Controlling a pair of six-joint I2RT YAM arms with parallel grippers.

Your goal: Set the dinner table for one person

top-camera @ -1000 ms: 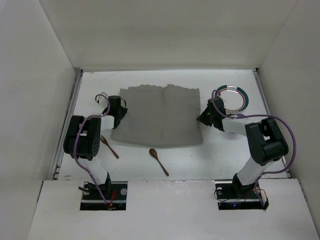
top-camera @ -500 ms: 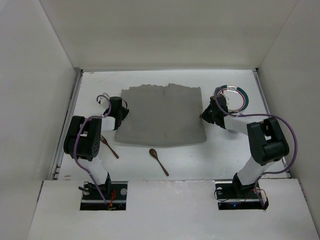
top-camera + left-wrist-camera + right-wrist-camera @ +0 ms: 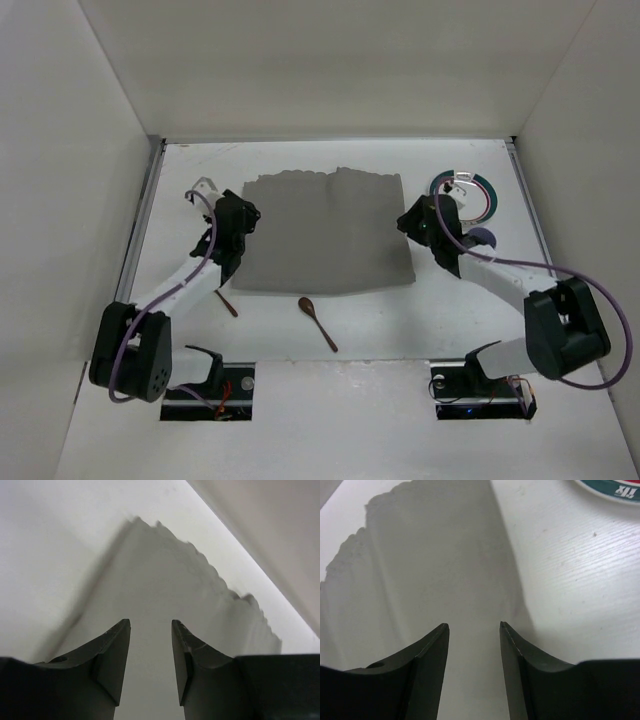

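"Now, what do we see, going left to right?"

"Our left gripper [image 3: 151, 624] hangs with its fingers [image 3: 112, 655] parted and nothing between them. The grey placemat [image 3: 320, 235] lies below and ahead of them, flat on the dinner table [image 3: 190, 165], whose white top spreads out on every side. Right of those fingers, our right gripper [image 3: 474, 626] is likewise spread and empty over the mat's other edge. The plate [image 3: 484, 192] sits just beyond its right finger."

"Which step are we on?"

"We judge the mat is still being laid. The next move calls for gripping the mat again by its left and right edges."

"Anything unclear?"

"The fork [image 3: 228, 303], behind our left fingers, is half hidden by the arm. The spoon [image 3: 318, 322] lies behind and between both pairs. Our right arm covers part of the plate, and we cannot identify a dark rounded shape [image 3: 484, 238] beside it."
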